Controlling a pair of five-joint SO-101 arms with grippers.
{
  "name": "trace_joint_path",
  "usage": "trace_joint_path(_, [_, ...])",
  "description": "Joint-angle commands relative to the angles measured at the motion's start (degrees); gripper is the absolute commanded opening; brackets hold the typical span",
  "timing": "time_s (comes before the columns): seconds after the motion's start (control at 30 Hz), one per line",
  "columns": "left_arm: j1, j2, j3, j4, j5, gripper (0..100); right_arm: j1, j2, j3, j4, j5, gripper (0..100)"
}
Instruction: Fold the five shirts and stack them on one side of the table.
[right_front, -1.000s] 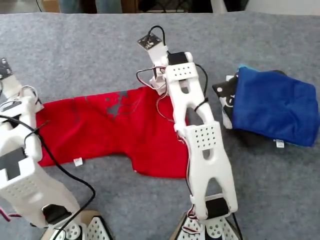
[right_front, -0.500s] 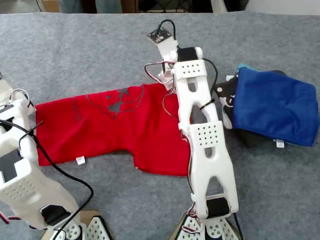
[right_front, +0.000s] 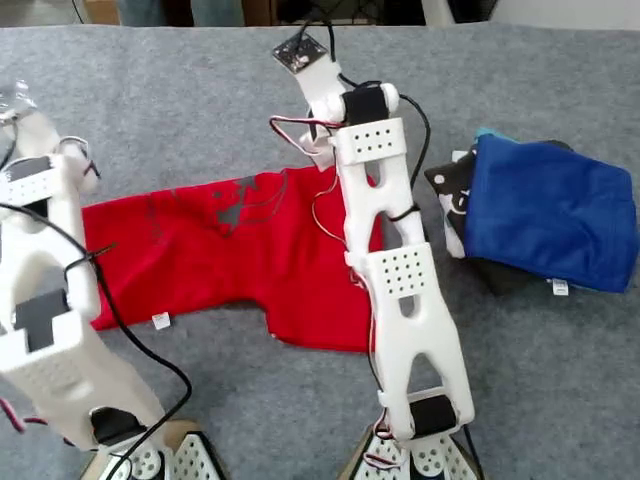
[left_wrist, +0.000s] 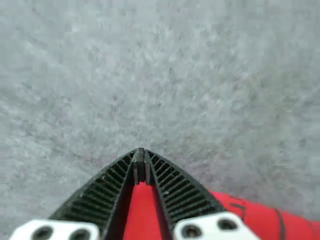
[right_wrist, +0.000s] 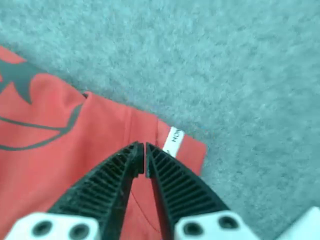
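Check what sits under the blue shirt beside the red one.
Beneath the blue shirt a black garment with white print pokes out at the edge. Whatever else lies below, and how many pieces, is covered.

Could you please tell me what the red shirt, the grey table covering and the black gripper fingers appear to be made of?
Red shirt: soft matte knit fabric, probably cotton; it drapes and creases.
Grey table covering: felt or low-pile carpet, judging by its fuzzy, mottled surface.
Black ribbed fingers: likely moulded or printed plastic, rigid with matte ridges.

A blue shirt (right_front: 550, 215) hides the pile (right_front: 447, 187) beneath.
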Motion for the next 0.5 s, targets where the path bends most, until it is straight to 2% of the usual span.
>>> trace_joint_path(0.0, [-1.3, 4.2, -6.3, 2.5, -2.5, 3, 1.3, 2.7, -0.8, -1.1, -0.5, 2.2])
trace_joint_path(0.23, [-6.6, 16.9, -18.8, 7.6, -4.0, 3, 5.9, 10.9, -1.3, -8.5, -3.5, 2.2])
trace_joint_path(0.47, [-9.5, 18.9, -24.3, 10.8, -4.3, 3, 4.8, 6.9, -3.1, -3.5, -3.6, 2.2])
